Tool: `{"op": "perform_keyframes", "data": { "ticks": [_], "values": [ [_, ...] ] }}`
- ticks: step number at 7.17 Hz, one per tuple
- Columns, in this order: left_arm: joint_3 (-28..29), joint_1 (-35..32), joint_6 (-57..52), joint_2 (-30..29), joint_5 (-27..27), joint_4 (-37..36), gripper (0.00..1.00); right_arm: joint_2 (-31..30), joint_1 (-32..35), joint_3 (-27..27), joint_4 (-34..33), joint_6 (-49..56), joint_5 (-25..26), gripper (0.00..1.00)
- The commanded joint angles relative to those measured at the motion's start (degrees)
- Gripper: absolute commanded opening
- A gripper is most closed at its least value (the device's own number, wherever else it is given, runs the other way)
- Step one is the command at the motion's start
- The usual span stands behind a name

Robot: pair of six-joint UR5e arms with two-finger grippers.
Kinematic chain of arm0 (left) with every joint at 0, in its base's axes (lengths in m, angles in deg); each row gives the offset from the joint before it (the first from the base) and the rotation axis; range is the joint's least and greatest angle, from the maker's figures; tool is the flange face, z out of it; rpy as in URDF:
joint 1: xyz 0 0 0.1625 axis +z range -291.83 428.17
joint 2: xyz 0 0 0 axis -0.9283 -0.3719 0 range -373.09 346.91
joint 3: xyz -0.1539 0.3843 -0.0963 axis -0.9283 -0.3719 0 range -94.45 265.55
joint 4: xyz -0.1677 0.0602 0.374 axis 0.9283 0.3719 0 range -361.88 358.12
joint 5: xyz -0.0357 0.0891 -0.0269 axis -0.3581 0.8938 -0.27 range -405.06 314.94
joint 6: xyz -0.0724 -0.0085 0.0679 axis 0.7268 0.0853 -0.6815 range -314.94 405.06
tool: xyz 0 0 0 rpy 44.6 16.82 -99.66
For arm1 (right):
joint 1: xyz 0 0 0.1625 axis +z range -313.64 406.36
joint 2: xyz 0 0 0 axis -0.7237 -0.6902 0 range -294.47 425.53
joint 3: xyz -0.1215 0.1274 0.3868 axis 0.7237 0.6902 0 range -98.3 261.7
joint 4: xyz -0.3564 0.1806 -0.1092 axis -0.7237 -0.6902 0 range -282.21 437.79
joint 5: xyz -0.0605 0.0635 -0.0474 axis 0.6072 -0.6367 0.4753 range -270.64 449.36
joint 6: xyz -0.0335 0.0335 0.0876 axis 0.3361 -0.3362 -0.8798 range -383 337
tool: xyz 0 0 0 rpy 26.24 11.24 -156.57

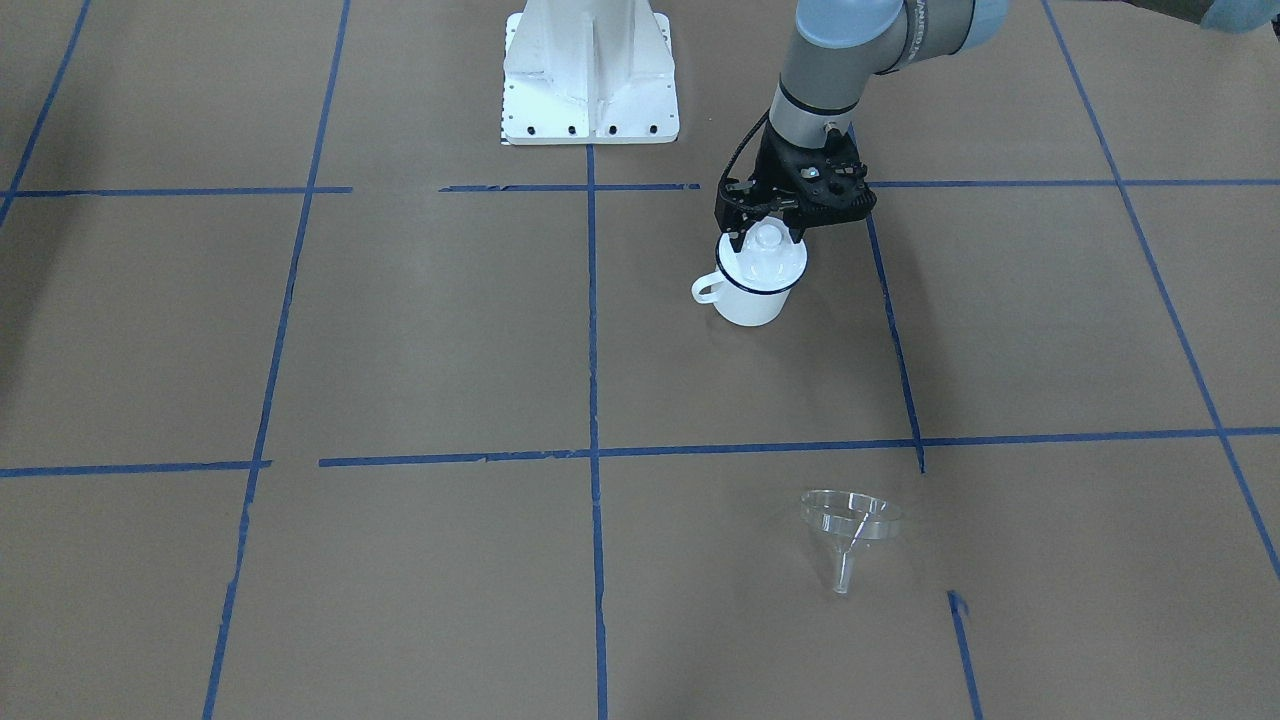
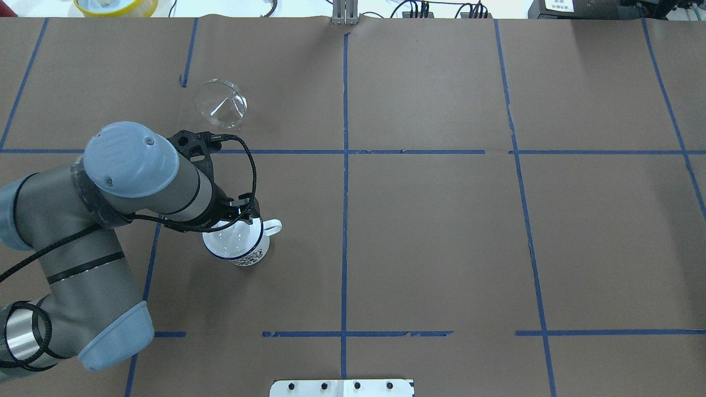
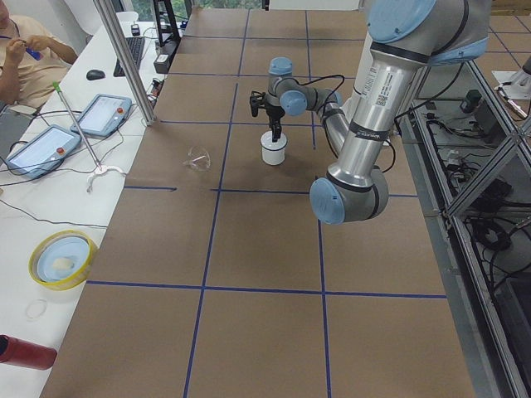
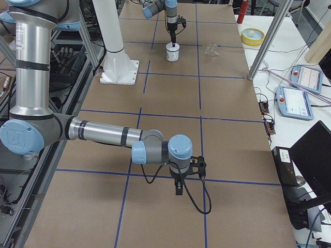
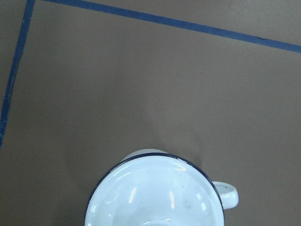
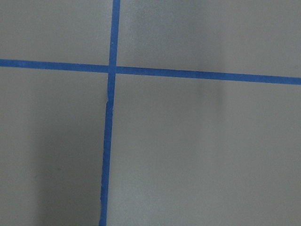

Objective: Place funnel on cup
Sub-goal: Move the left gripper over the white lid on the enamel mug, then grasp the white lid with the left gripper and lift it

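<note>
None of the placing is done: the small clear plastic funnel (image 1: 848,530) is found lying tipped on the brown paper-covered table (image 1: 400,350), well apart from the white enamel cup with a dark blue rim (image 1: 750,305).

One funnel, one cup and one round white knobbed lid (image 1: 765,262) are counted. The lid is seated on the cup, so the mouth is judged to be blocked until the lid is taken off. The left gripper (image 1: 766,240) is held directly over the cup, with its jaws parted and set either side of the knob; nothing is gripped. The right gripper (image 4: 178,181) is seen only from the side, far from both things, and whether it is parted or closed cannot be told. Lid removal, funnel pick-up and seating are all judged to be left.
</note>
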Motion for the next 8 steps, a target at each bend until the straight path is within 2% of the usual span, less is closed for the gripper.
{"op": "perform_keyframes", "data": {
  "ticks": [1, 2, 4, 6, 7, 8],
  "values": [
    [-0.28, -0.06, -0.09, -0.07, 0.0, -0.12, 0.08, 0.0, 0.0, 0.0, 0.0, 0.0, 0.0, 1.0],
    [-0.54, -0.15, 0.0, -0.15, 0.0, -0.12, 0.0, 0.0, 0.0, 0.0, 0.0, 0.0, 0.0, 1.0],
    [-2.46, -1.02, -0.44, 0.02, 0.0, -0.99, 0.0, 0.0, 0.0, 0.0, 0.0, 0.0, 0.0, 1.0],
    [-9.64, -2.6, -2.62, 0.02, -0.09, -8.26, 0.0, 0.0, 0.0, 0.0, 0.0, 0.0, 0.0, 1.0],
    [-13.07, -4.09, -6.73, 1.94, -0.09, -9.08, 0.0, 0.0, 0.0, 0.0, 0.0, 0.0, 0.0, 1.0],
    [-14.76, -4.1, -9.03, 7.78, -0.09, -7.78, 0.0, 0.0, 0.0, 0.0, 0.0, 0.0, 0.0, 1.0]
  ]
}}
